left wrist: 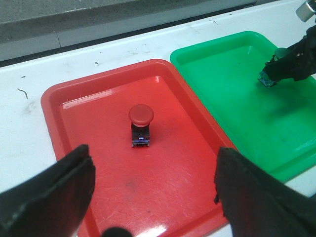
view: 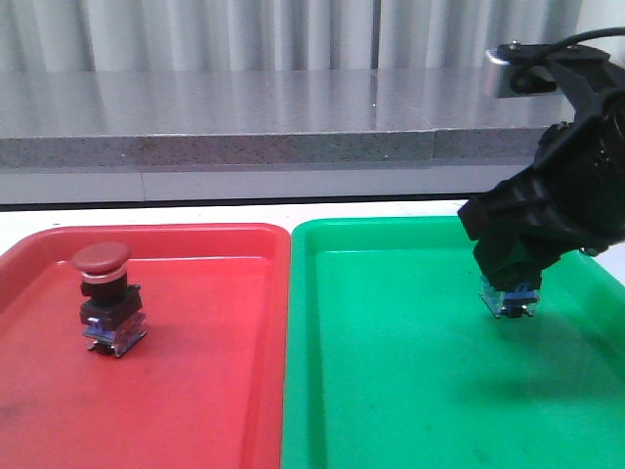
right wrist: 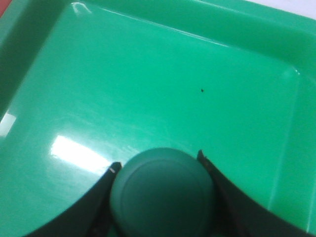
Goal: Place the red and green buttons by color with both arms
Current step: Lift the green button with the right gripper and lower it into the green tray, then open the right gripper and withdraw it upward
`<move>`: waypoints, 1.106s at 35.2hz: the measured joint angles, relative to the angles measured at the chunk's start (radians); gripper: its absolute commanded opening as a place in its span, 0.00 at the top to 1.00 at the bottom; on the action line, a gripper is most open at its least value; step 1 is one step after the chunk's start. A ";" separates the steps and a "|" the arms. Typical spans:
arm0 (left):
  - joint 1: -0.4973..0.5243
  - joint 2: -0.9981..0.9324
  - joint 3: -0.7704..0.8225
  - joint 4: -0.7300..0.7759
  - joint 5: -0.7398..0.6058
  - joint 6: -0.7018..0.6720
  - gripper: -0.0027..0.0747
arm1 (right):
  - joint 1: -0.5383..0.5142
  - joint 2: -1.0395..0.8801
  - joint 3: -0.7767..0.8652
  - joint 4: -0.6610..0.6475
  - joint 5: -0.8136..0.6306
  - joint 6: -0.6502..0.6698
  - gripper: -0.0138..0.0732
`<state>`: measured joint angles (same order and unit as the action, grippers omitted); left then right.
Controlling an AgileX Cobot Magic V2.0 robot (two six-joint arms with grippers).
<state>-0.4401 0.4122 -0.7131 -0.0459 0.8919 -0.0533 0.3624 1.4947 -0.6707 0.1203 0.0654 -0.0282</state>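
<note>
- Right black claw grips the green-capped push-button switch by its cap, over the flat green plastic tray; base contact unclear.
- Left black claw gapes wide, empty, above the flat red plastic tray.
- Red-capped push-button switch stands upright in that red tray.
- Both trays sit touching on the white desk; grey ledge behind.

- No text, label, brand, number or sign can be read in any of the three views.
- The red button shows a plain cap, and its body is too small to make out any marking.
- The green button has a plain cap too.
- The red tray and green tray carry no lettering.
</note>
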 measured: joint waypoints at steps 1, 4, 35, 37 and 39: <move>0.000 0.000 0.000 0.000 0.000 0.000 0.33 | 0.000 0.006 0.000 0.000 -0.001 0.000 0.60; 0.000 0.000 0.000 0.000 0.000 0.000 0.33 | 0.000 0.023 0.000 0.000 -0.008 0.000 0.60; 0.000 0.000 0.000 0.000 0.000 0.000 0.33 | 0.000 0.033 0.000 0.000 0.014 -0.002 0.20; 0.000 0.000 0.000 0.000 0.000 0.000 0.33 | 0.000 0.026 0.000 0.000 0.033 -0.002 0.20; 0.000 0.000 0.000 0.000 0.000 0.000 0.33 | 0.000 0.003 0.000 0.000 0.053 -0.002 0.20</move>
<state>-0.4401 0.4122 -0.7131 -0.0459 0.8919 -0.0533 0.3624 1.4979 -0.6707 0.1203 0.1188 -0.0300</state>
